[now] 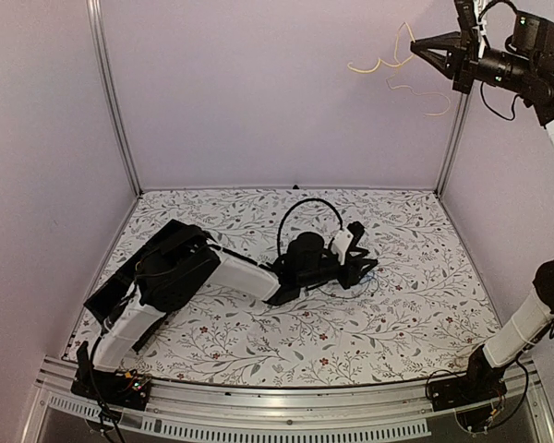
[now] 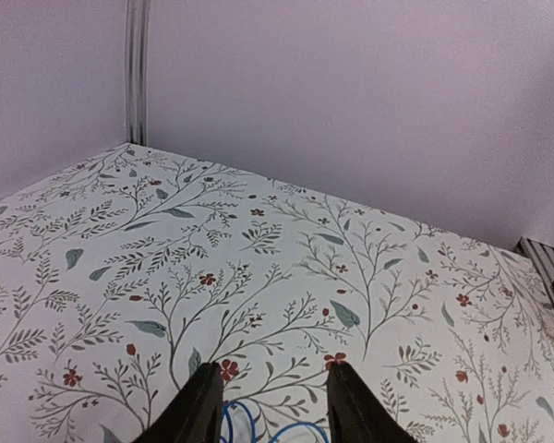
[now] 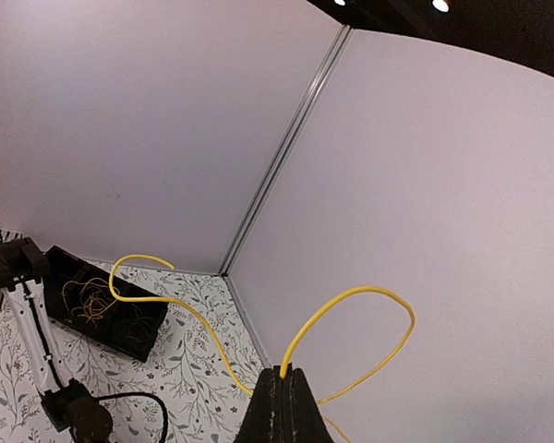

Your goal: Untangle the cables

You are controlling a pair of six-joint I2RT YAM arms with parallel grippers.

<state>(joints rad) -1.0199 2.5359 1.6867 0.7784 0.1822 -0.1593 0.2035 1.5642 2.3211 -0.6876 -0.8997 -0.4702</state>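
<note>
My right gripper (image 1: 417, 42) is raised high at the back right, shut on a thin yellow cable (image 1: 384, 65) that hangs in loose curls in the air. In the right wrist view the fingers (image 3: 282, 388) are pressed together on the yellow cable (image 3: 388, 305), which loops up and trails down to the left. My left gripper (image 1: 362, 266) lies low over the middle of the table, open. A thin blue cable (image 2: 249, 420) lies on the cloth between its fingers (image 2: 203, 406), and shows as small loops (image 1: 369, 281) beside the gripper. No loose dark cable can be made out on the cloth.
A black box (image 3: 97, 309) holding yellow and dark wires sits at the table's left, partly under the left arm (image 1: 180, 277). The floral table (image 1: 406, 314) is bounded by lilac walls with metal corner posts (image 1: 452, 148). A thick black arm cable (image 1: 305, 208) arcs above the left wrist.
</note>
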